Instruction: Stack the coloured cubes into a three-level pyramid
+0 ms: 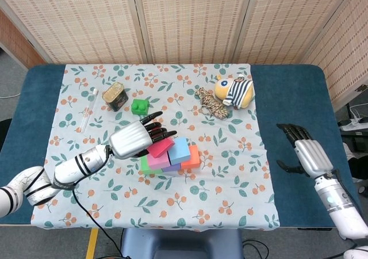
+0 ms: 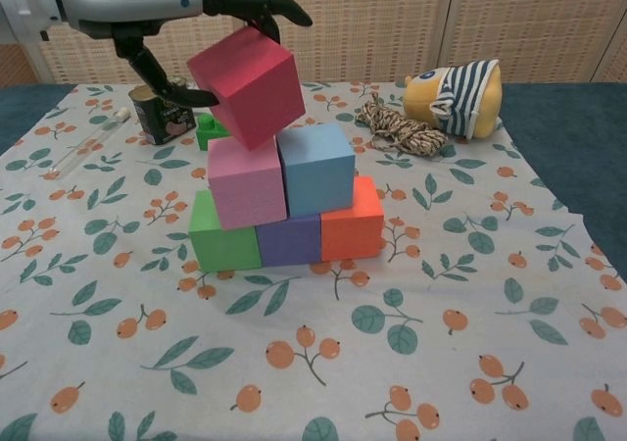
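Capping the pyramid with the red cube

My left hand (image 2: 147, 0) pinches the tilted red cube (image 2: 247, 86) above the pink cube (image 2: 245, 181), at ten o'clock of the blue cube (image 2: 315, 169), needing centring; my right hand (image 1: 305, 152) idles, fingers apart.

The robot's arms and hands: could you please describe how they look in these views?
Each hand, left hand and right hand, has a ribbed silver metallic back and glossy black fingers. The left arm is white with black bands and a silver wrist section, and a black cable trails below it. The right arm is white, with a small coloured mark near the wrist.
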